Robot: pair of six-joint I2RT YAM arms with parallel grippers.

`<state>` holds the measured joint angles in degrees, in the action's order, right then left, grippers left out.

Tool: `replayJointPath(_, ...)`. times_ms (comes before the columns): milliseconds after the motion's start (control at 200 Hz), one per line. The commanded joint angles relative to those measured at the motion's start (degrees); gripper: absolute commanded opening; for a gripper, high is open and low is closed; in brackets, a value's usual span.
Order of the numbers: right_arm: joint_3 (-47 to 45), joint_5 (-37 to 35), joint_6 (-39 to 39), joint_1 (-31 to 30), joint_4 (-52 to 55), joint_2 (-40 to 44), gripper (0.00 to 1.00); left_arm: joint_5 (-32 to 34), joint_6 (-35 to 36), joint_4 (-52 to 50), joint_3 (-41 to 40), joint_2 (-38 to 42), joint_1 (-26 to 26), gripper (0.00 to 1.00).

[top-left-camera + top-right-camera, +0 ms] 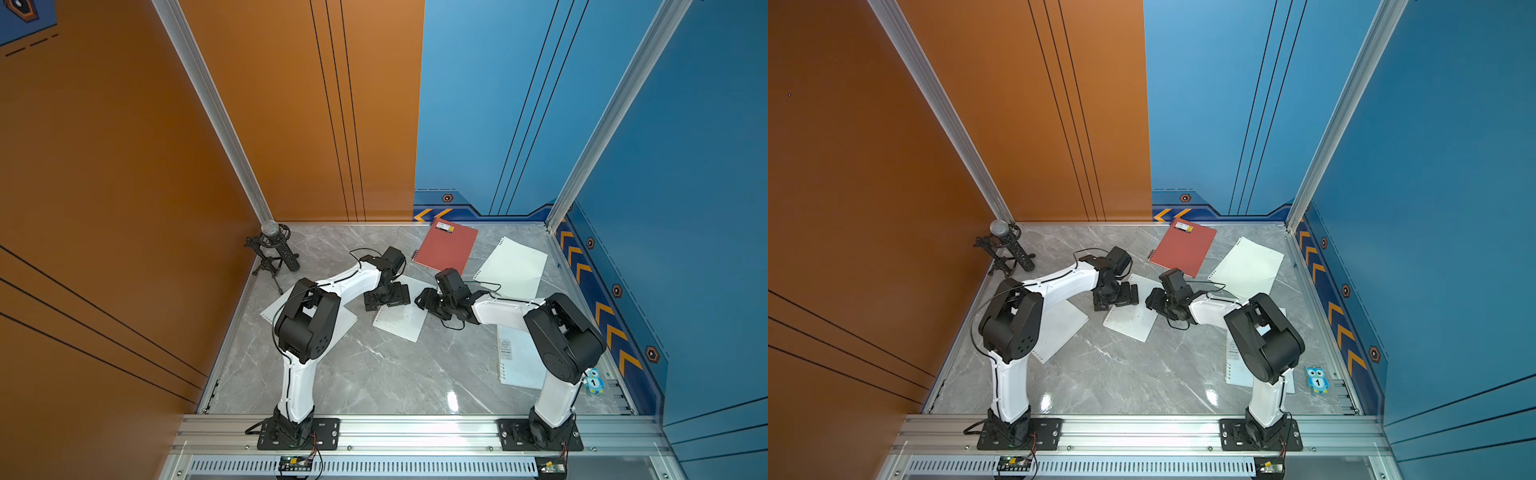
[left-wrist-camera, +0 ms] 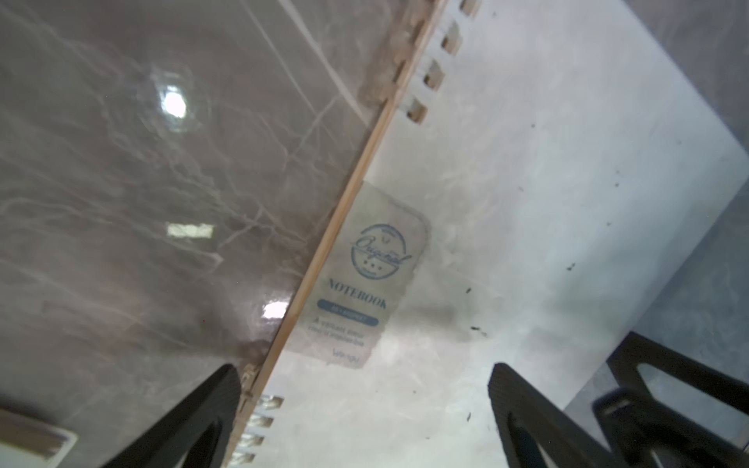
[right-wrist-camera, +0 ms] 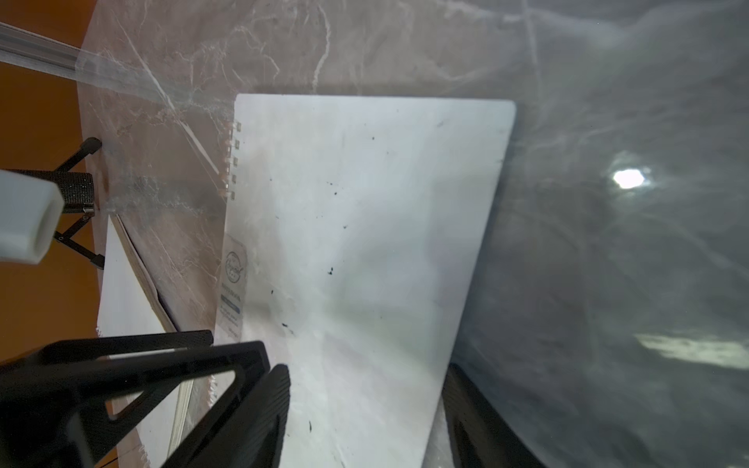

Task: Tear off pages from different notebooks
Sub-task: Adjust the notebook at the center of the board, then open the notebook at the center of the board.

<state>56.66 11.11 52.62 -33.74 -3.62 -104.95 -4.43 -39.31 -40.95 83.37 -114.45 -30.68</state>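
Your left tool [image 2: 362, 370], spread, straddles the spiral [image 2: 259, 421] of the centre-frame notebook [image 1: 401, 320], likely to pin it. Your right tool [image 3: 367, 370], also spread, brackets its free end.

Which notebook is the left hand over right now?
The small white notebook mid-table, directly below the open left hand; the red notebook lies by the back wall.

We see the grey marble table [image 1: 374, 374] bearing a frosted notebook [image 1: 401, 324] beneath the left gripper [image 1: 386, 300], a red notebook [image 1: 446, 249] and loose page [image 1: 513, 268] beyond the right gripper [image 1: 427, 300].
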Motion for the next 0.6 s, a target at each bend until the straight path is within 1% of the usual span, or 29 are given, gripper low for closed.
replayJointPath(0, -0.7, -2.1, 1.0, 0.4, 0.3, 0.6, 0.64, -2.5, -1.8, 0.1, -3.0, 3.2, 0.0, 0.99)
replayJointPath(210, -1.5, 0.0, 1.2, 1.1, -2.6, -0.1, 0.61, -2.0, -4.5, 1.6, -6.2, 8.0, -3.0, 0.98)
replayJointPath(375, -1.8, 2.6, 1.4, 1.4, -5.6, 1.2, 0.59, -4.0, -5.7, 3.2, -6.6, 9.8, -4.4, 0.99)
replayJointPath(501, -0.8, 3.2, 1.0, 1.4, -5.4, 1.3, 0.59, -4.2, -5.7, 3.3, -6.8, 10.2, -4.1, 0.98)
replayJointPath(596, -0.3, 4.0, 1.1, 1.5, -5.6, 1.0, 0.58, -4.0, -5.3, 3.2, -8.0, 11.8, -2.3, 0.98)
